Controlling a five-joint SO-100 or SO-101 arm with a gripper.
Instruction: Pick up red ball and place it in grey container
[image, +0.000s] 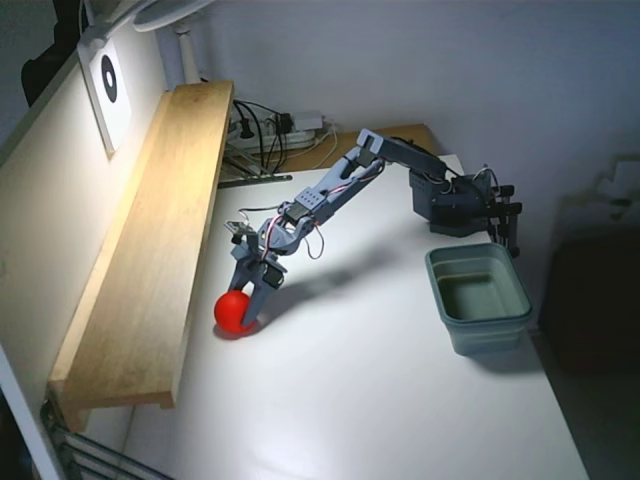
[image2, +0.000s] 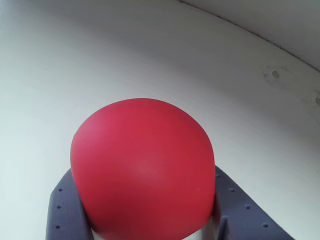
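Observation:
The red ball (image: 235, 312) rests on the white table at the left in the fixed view, close to the wooden shelf. My gripper (image: 252, 300) reaches down onto it from the upper right. The wrist view is filled by the red ball (image2: 142, 170), and the gripper (image2: 150, 217) has a grey finger (image2: 65, 210) pressed against each side of it, so it is shut on the ball. The grey container (image: 490, 335) stands empty at the right side of the table, far from the ball.
A long wooden shelf (image: 150, 260) runs along the left wall right beside the ball. The arm's base (image: 460, 205) sits just behind the container. Cables and a power strip (image: 275, 130) lie at the back. Bare white table (image: 350, 380) lies between ball and container.

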